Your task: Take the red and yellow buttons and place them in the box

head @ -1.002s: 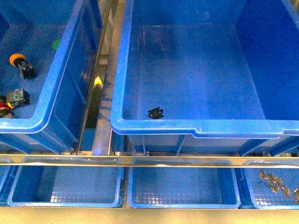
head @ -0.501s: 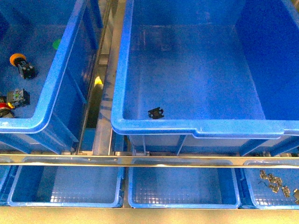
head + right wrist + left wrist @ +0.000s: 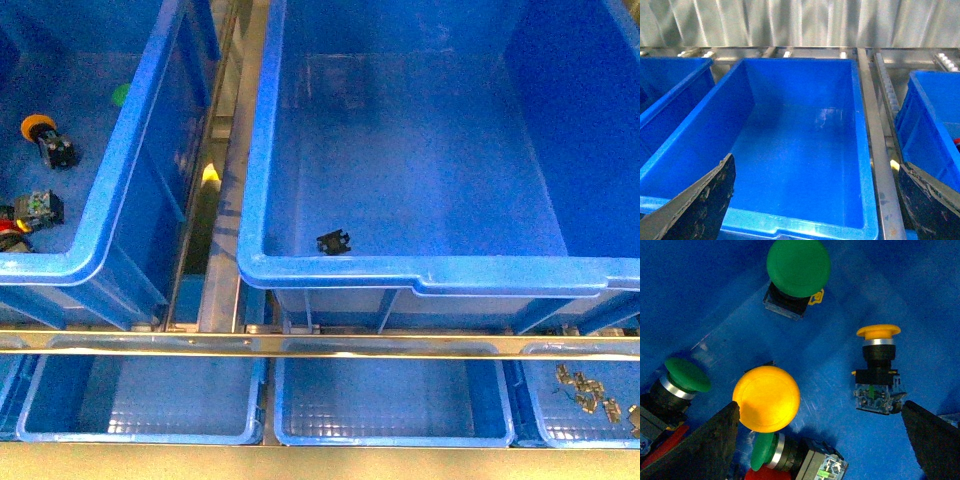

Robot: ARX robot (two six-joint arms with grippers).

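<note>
Comparing front views over the last second: scene unchanged, so no button delivered yet. Left pincer [image 3: 819, 405] hangs spread, empty, over the broad yellow-capped mushroom push-button [image 3: 766, 398] in the left-hand blue plastic crate [image 3: 60, 268] — right pincer [image 3: 815, 161], likewise spread and empty, waits above the large deep blue plastic box [image 3: 725, 135].

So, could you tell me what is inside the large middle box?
One small black part lies on the box floor near the front wall; the rim hides the floor strip beneath it.
</note>
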